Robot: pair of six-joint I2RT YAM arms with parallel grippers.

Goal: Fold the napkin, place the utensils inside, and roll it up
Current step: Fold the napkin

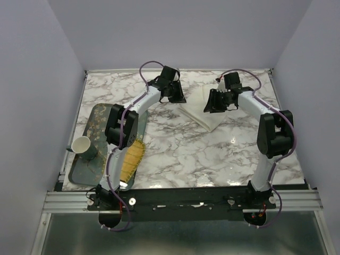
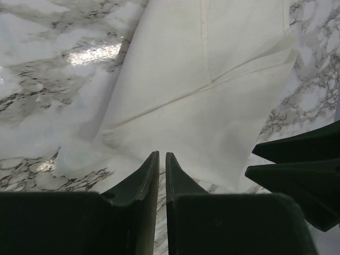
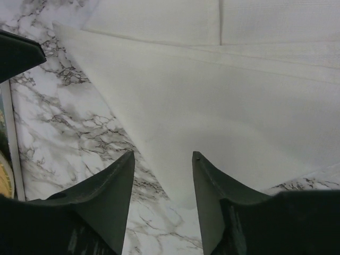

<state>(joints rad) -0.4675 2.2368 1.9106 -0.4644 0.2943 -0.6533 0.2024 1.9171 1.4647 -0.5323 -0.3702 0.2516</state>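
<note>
While right claw point(image 3: 162, 153) gapes, napkin point(image 3: 239, 106) lies folded.

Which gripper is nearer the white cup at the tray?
Left. The left gripper is at the edge of the napkin on the side toward the cup. The right gripper is farther across, at the napkin's opposite side.

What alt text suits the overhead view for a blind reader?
The left arm and right arm reach across a marble table to a folded cream napkin near its far edge. At left, a tray holds a white cup, with a yellow object along its inner edge.
</note>
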